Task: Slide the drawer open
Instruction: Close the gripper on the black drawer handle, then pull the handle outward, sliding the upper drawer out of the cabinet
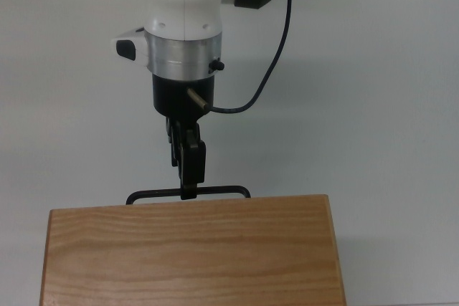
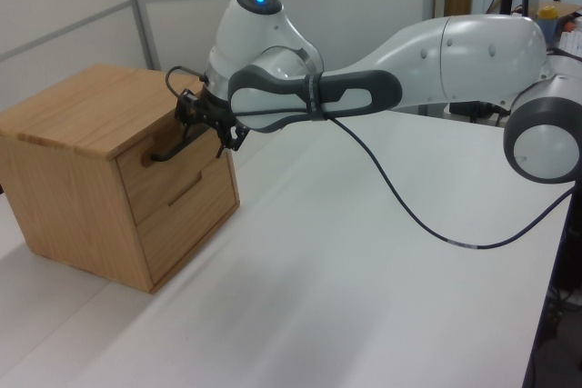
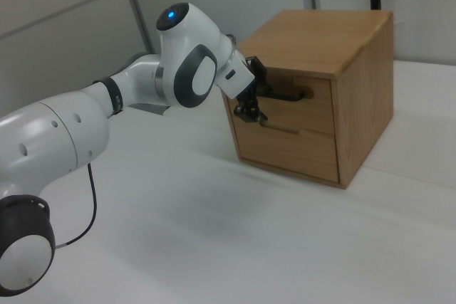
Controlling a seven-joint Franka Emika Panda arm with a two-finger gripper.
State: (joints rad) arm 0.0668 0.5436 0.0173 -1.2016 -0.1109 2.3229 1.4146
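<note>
On the white desk (image 2: pixel 364 252) stands a light wooden cabinet (image 2: pixel 86 111), at the left view's left and the right view's right, with two fronts stacked on the face turned toward the arm. The drawer (image 2: pixel 173 165) is the upper one, and its front sits flush with the cabinet face in the left and right views, so it is closed. Its black bar handle (image 1: pixel 188 194) juts out from the front, visible in the top view as a thin bar just beyond the cabinet's far edge. The lower front (image 3: pixel 288 151) shows only a narrow slot-like pull. The white Panda arm (image 2: pixel 364 88) reaches across the desk from the left view's right, and its end effector (image 1: pixel 189 190) meets the handle near the middle of the bar in the top view. The black fingers (image 1: pixel 191 166) point toward the cabinet and overlap the bar, one seeming to lie above it and one below in the right view, but whether they are clenched on the handle or merely set around it I cannot tell. A black cable (image 2: pixel 427 215) loops from the wrist down across the desk.
</note>
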